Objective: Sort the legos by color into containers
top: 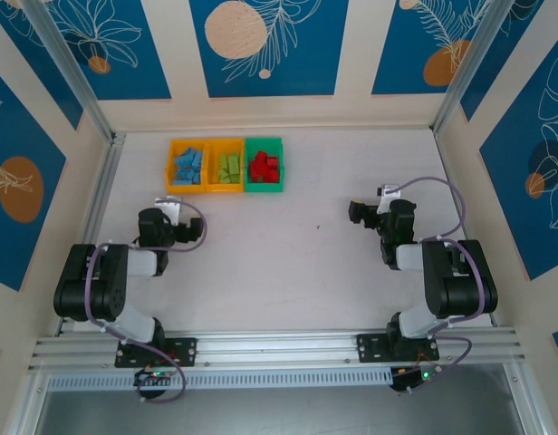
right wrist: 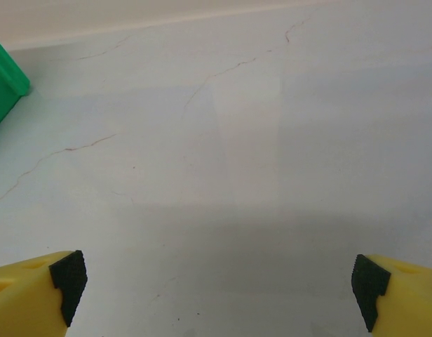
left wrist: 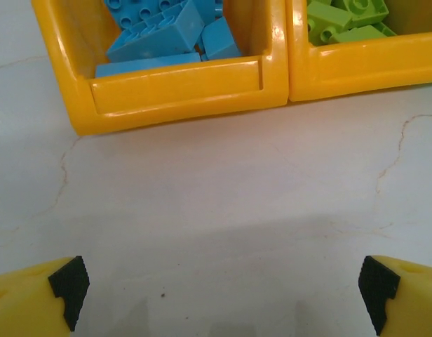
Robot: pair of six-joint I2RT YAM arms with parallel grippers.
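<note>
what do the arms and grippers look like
The left arm and right arm are black with pale grey links, and a lilac cable loops along each. The left gripper and right gripper have yellow fingers with black pads.

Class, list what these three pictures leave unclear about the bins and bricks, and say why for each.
Top view: the count of red bricks in the green bin; too small and piled.
Left wrist view: the back of the yellow bin holding blue bricks; cut by the top edge.
Right wrist view: the green bin's contents; the left edge cuts it off.
</note>
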